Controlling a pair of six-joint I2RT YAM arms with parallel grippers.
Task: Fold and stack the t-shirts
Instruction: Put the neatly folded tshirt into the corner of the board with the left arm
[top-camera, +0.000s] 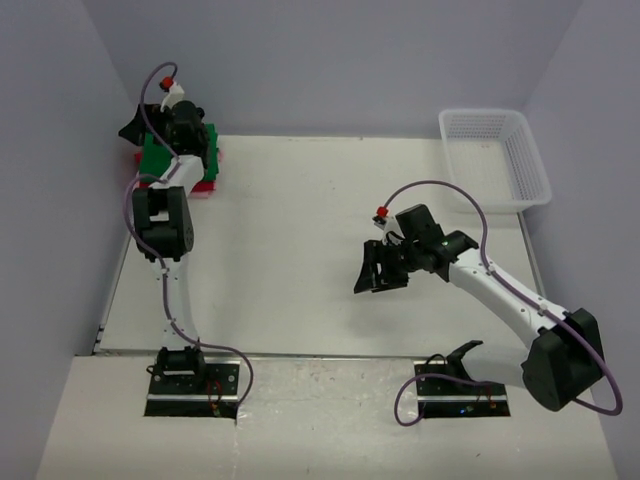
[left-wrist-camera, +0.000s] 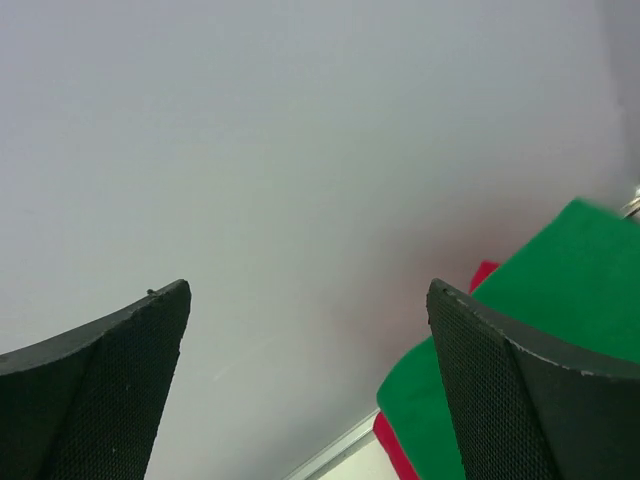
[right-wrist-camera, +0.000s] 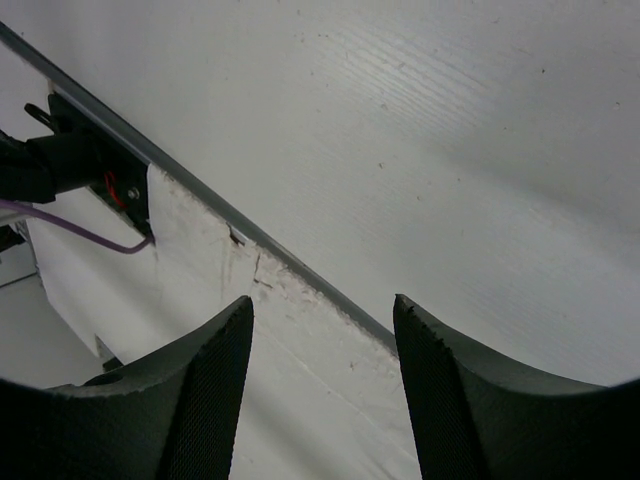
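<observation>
Looks all but done. At far left corner, folded and stacked: green t-shirt (top-camera: 160, 158) over red t-shirt (top-camera: 213, 165), seemingly a pink t-shirt (top-camera: 204, 190) lowest. Just above, left gripper (left-wrist-camera: 308, 290) spread wide, empty, cloth beside one finger, not between. Mid-table, rightward, right gripper (top-camera: 380, 272) partly spread, empty, well apart from stack.

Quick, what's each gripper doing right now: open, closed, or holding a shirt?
Left gripper: open, holding nothing; the green t-shirt is off to one side, not between the fingers.
Right gripper: open, holding nothing, above the table.
</observation>
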